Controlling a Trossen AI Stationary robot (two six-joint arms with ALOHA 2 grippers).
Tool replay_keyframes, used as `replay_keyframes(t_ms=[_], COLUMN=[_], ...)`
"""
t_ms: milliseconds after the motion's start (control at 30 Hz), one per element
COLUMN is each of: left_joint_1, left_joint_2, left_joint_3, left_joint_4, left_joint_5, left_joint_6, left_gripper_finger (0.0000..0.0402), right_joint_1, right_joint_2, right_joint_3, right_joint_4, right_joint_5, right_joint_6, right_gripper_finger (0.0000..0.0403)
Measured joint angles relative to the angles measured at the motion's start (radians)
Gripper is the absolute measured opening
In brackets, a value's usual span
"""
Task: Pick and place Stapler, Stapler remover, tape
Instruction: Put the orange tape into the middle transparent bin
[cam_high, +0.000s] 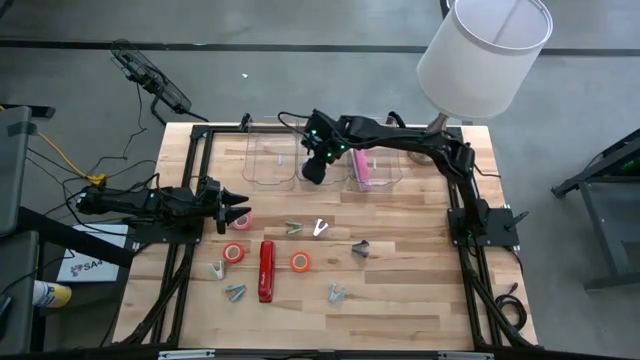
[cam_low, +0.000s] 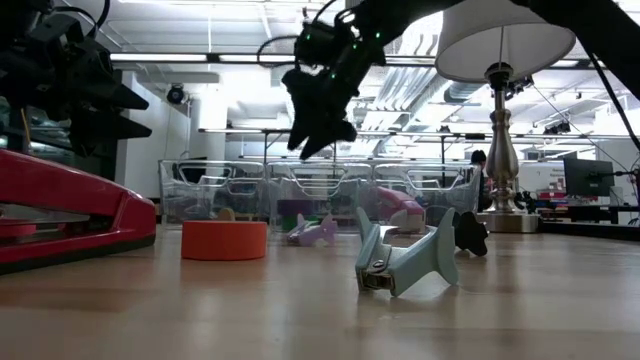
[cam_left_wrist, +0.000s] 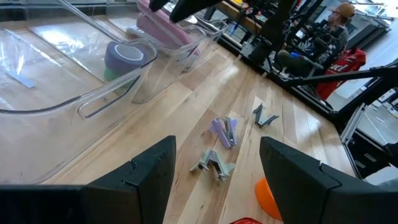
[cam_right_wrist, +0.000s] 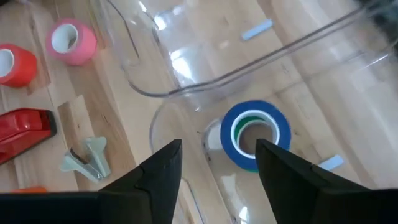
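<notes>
My right gripper (cam_high: 313, 170) hangs open over the middle clear bin (cam_right_wrist: 186, 93), holding nothing. Below its fingers a blue tape roll (cam_right_wrist: 255, 134) lies flat in that bin, with green showing under it. A pink stapler (cam_high: 363, 168) lies in the right-hand bin. On the table lie a red stapler (cam_high: 266, 270), a pink tape roll (cam_high: 240, 221), a red roll (cam_high: 234, 252), an orange roll (cam_high: 300, 262) and several staple removers, one of them (cam_high: 361, 249). My left gripper (cam_high: 235, 205) waits open at the table's left side.
Three clear bins stand in a row at the far edge; the left one (cam_high: 270, 160) holds nothing that I can see. A lamp with a white shade (cam_high: 485, 55) stands at the far right corner. Bare wood lies along the near edge and right side.
</notes>
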Motion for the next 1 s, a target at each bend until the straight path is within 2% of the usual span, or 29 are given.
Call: replay_keyframes(t_ms=[200, 467, 633, 800, 1000], left_joint_1=[0.000, 0.000, 0.000, 0.000, 0.000], left_joint_2=[0.000, 0.000, 0.000, 0.000, 0.000], left_joint_3=[0.000, 0.000, 0.000, 0.000, 0.000], left_joint_4=[0.000, 0.000, 0.000, 0.000, 0.000], left_joint_5=[0.000, 0.000, 0.000, 0.000, 0.000], left_joint_6=[0.000, 0.000, 0.000, 0.000, 0.000], left_gripper_finger=[0.0230, 0.0230, 0.0230, 0.0230, 0.0230], right_joint_1=[0.049, 0.154, 0.228, 0.295, 0.368], right_joint_2=[-0.053, -0.077, -0.077, -0.076, -0.056], right_joint_3=[0.000, 0.000, 0.000, 0.000, 0.000], right_joint_4=[-0.013, -0.120, -0.168, -0.196, -0.196], right_joint_5=[0.019, 0.096, 0.137, 0.183, 0.193], right_joint_6=[-0.041, -0.011, 0.100, 0.286, 0.456], right_gripper_finger=[0.0202, 0.0202, 0.0202, 0.0202, 0.0202])
